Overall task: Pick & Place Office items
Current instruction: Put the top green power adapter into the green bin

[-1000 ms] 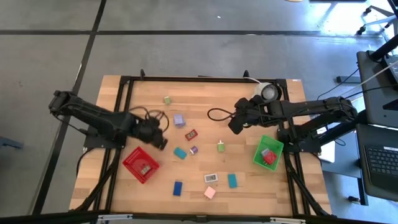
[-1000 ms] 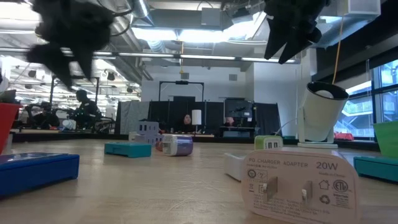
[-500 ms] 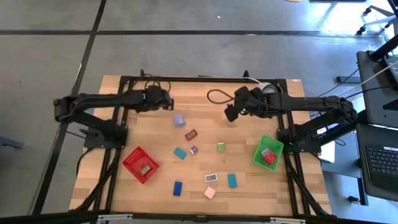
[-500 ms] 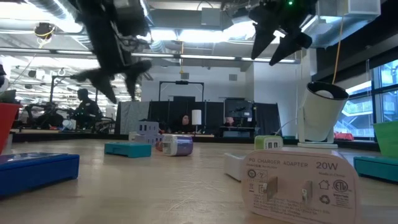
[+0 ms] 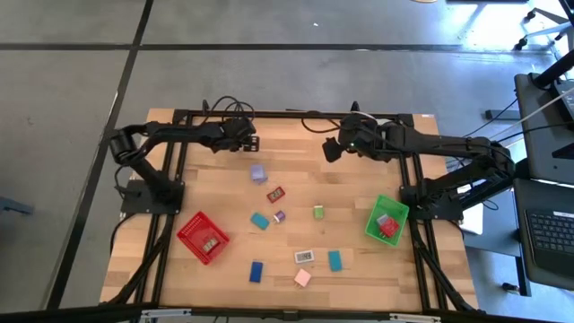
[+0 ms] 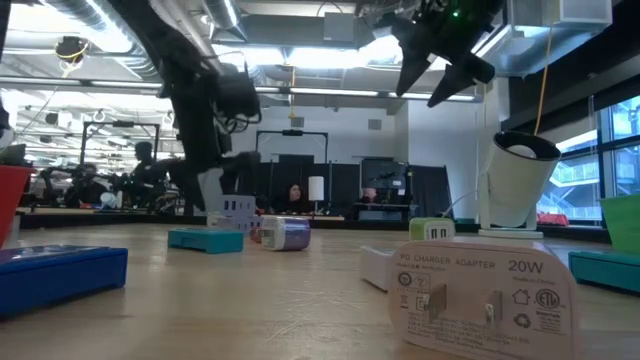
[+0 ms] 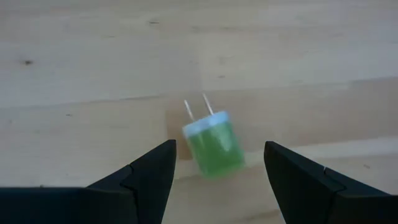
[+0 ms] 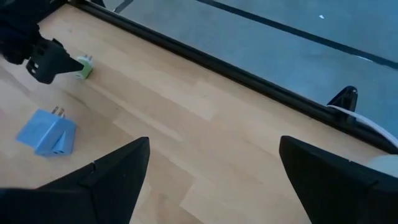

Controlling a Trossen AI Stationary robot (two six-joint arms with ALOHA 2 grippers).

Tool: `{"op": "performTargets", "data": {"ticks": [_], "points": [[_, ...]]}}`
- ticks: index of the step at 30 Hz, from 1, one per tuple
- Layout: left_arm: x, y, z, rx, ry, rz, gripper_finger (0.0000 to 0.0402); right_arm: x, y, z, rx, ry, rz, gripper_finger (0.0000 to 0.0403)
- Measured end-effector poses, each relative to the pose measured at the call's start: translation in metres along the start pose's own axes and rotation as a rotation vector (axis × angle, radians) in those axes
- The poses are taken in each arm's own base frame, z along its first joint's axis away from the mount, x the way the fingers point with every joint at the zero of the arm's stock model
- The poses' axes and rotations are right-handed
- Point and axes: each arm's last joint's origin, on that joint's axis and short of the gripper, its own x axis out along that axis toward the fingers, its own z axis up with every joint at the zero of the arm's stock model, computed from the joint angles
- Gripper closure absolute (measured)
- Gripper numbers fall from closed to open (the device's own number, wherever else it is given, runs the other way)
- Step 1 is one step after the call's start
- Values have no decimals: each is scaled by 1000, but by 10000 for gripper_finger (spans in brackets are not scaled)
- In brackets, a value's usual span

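Green plug adapter [image 7: 213, 144], lying on the table [image 5: 296, 135] near its far edge, prongs pointed away, framed directly ahead between the open, empty jaws of the left gripper [image 5: 248, 140]; right gripper [image 5: 330, 151] wide open, raised farther off

Grey concrete floor [image 5: 72, 81] crossed by dark seam lines surrounds the light wooden table [image 5: 296, 148]. Black desk with keyboard [image 5: 549, 235] stands at right. Far room: exposed ceiling ducts [image 6: 300, 20], bright strip lights [image 6: 300, 90], right-side windows [image 6: 622, 135], seated person [image 6: 297, 196].
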Motion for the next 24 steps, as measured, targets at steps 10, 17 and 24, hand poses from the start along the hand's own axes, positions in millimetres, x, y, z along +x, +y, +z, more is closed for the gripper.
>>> {"op": "performTargets", "data": {"ticks": [10,17,24], "points": [[27,-1,-7,-39,60,33,162,9,-13,9,-136,1,-51,41],[29,0,-4,-37,-19,79,166,14,-23,14,-127,7,-77,41],[29,0,-3,-36,-3,63,230,17,-26,16,-116,44,-31,41]]}}
